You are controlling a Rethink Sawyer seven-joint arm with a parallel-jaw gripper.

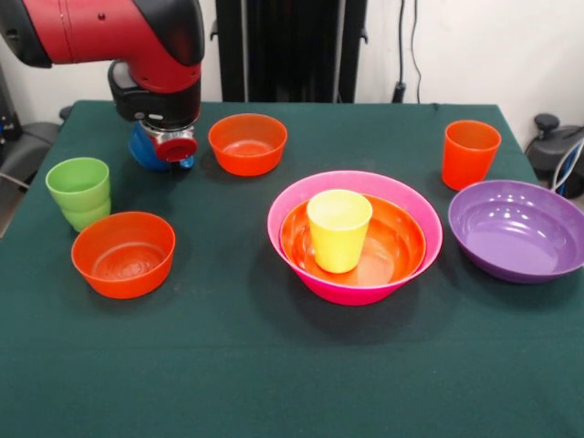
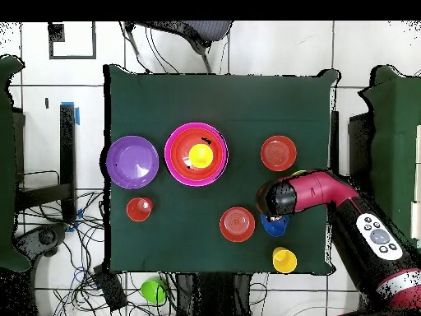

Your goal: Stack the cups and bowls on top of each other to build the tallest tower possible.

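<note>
Standing mid-table, the tower (image 1: 354,239) is three pieces: a pink bowl (image 1: 401,196), an orange bowl (image 1: 397,246) nested inside, and one yellow cup (image 1: 338,228). Two small orange bowls (image 1: 123,254) sit left, one purple bowl (image 1: 518,230) and one orange cup (image 1: 470,153) right. Far left, the gripper (image 1: 173,146) hides a blue bowl (image 1: 141,151); whether its jaws are open cannot be told.

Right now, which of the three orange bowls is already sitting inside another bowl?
The large orange bowl, nested inside the pink bowl with a yellow cup standing in it. The two small orange bowls stand alone on the table cloth.
</note>
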